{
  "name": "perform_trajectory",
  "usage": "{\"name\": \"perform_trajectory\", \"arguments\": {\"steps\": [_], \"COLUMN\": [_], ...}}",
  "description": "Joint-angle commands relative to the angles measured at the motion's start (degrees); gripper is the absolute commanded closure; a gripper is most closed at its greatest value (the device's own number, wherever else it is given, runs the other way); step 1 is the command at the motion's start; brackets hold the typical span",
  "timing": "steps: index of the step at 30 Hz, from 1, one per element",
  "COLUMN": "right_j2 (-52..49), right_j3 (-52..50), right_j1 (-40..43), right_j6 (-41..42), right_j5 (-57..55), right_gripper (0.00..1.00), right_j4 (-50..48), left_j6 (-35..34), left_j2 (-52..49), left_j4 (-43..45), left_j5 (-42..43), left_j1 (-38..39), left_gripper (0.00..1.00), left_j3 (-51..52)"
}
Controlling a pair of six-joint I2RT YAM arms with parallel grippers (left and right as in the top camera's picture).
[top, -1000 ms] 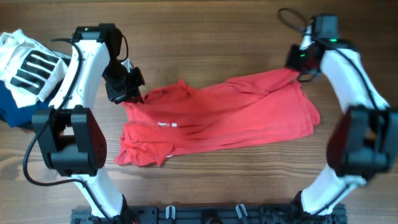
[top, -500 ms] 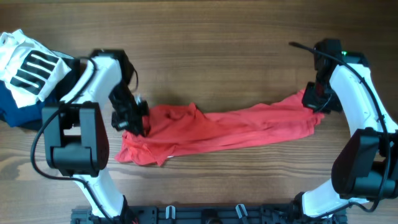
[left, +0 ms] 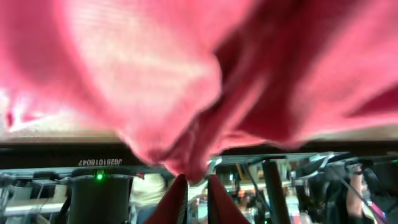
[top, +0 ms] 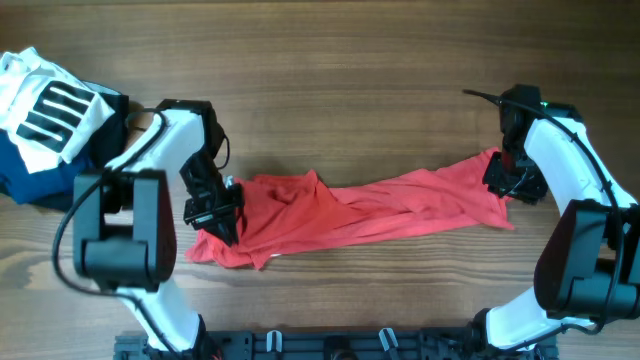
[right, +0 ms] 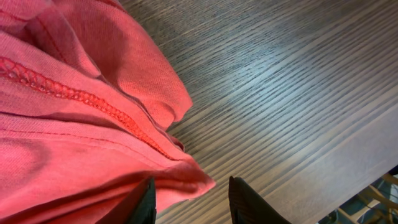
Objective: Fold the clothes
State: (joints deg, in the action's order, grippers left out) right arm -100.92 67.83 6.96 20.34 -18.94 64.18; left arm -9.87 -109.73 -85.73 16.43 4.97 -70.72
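The red T-shirt (top: 370,210) lies bunched in a long narrow band across the middle of the wooden table. My left gripper (top: 218,218) is at its left end. In the left wrist view its fingers (left: 194,186) are nearly together, pinching a hanging fold of the red fabric (left: 155,74). My right gripper (top: 505,185) is at the shirt's right end. In the right wrist view its fingers (right: 193,199) are spread apart, and a corner of the shirt (right: 74,124) lies on the table between them. The tag and lettering are hidden.
A white garment with black stripes (top: 45,110) lies on a navy garment (top: 25,180) at the far left edge. Bare wood table (top: 330,80) stretches behind the shirt. A black rail (top: 330,345) runs along the front edge.
Both grippers have moved toward the front edge with the shirt's far edge. The shirt went from a wide spread to a narrow folded band.
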Motion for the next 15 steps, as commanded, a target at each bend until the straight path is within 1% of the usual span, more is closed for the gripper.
{"name": "perform_trajectory", "arguments": {"steps": [1, 2, 3, 4, 5, 6, 7, 10, 11, 15], "right_j2": [-0.7, -0.7, -0.7, -0.7, -0.7, -0.7, -0.7, -0.7, -0.7, -0.7], "right_j3": [-0.1, -0.1, -0.1, -0.1, -0.1, -0.1, -0.1, -0.1, -0.1, -0.1], "right_j1": [0.2, 0.2, 0.2, 0.2, 0.2, 0.2, 0.2, 0.2, 0.2, 0.2], "right_j6": [-0.8, -0.8, -0.8, -0.8, -0.8, -0.8, -0.8, -0.9, -1.0, -2.3], "right_j5": [1.7, 2.3, 3.5, 4.5, 5.8, 6.4, 6.8, 6.8, 6.8, 6.8], "right_gripper": [0.62, 0.61, 0.62, 0.61, 0.61, 0.60, 0.60, 0.58, 0.57, 0.52], "right_j4": [-0.4, -0.5, -0.7, -0.8, -0.9, -1.0, -1.0, -0.9, -0.9, -0.9], "left_j6": [-4.9, -5.7, -6.8, -7.1, -7.2, -7.4, -7.6, -9.8, -13.0, -14.6], "left_j2": [11.5, 13.3, 17.6, 19.2, 20.5, 20.9, 20.6, 17.7, 13.8, 8.6], "left_j4": [3.9, 5.3, 10.1, 12.4, 14.8, 16.2, 16.8, 16.7, 17.0, 17.3], "left_j5": [0.8, 0.8, 1.2, 1.1, 1.1, 1.1, 1.1, 0.9, 0.7, 1.0], "left_j1": [-0.7, -0.7, -0.3, 0.0, 0.6, 1.2, 1.8, 2.9, 3.1, 3.1], "left_gripper": [0.88, 0.88, 0.83, 0.76, 0.66, 0.61, 0.59, 0.59, 0.59, 0.58], "left_j3": [-4.3, -4.9, -5.3, -5.3, -5.3, -5.3, -5.2, -5.1, -3.6, -0.8]}}
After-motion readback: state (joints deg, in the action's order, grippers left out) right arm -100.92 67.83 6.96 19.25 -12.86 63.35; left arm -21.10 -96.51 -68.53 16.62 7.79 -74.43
